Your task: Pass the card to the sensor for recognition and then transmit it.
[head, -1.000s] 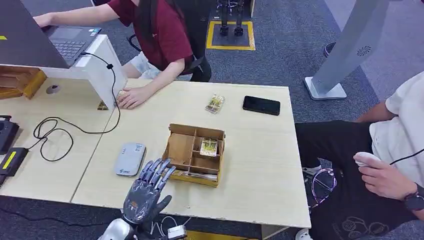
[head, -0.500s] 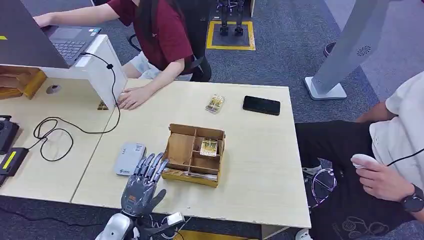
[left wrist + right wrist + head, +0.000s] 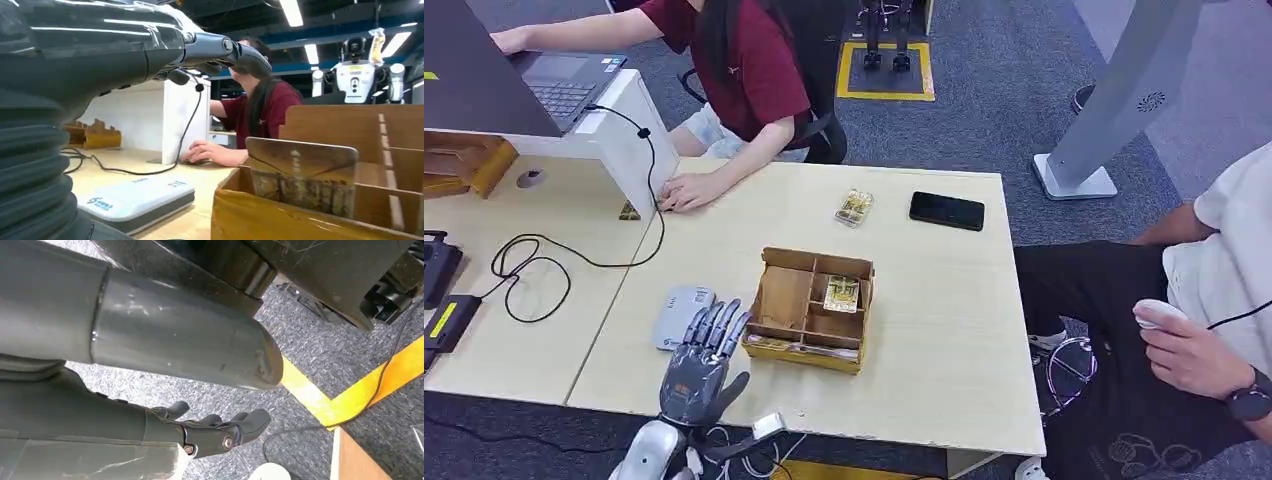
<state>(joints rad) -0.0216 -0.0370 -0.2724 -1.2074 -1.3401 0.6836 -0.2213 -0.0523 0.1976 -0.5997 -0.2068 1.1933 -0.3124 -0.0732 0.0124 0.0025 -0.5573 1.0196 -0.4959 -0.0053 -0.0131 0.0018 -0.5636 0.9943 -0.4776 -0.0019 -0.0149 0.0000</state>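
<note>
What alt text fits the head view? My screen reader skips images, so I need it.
The robot's open left hand hovers at the near table edge, between a white card reader and a divided cardboard box holding a card. A person in red sits opposite; a phone lies farther back.

Table [image 3: 924, 330]: I see pale matt wood laminate, smooth.
Organizer box [image 3: 786, 300]: brown cardboard, matt, with glossy yellow tape along its front.
Sensor [image 3: 682, 315]: smooth light-grey plastic, slight sheen.
Left hand [image 3: 696, 365]: I read it as glossy dark grey plastic, with a ribbed rubbery cover.
Floor [image 3: 320, 340]: rough grey carpet.
</note>
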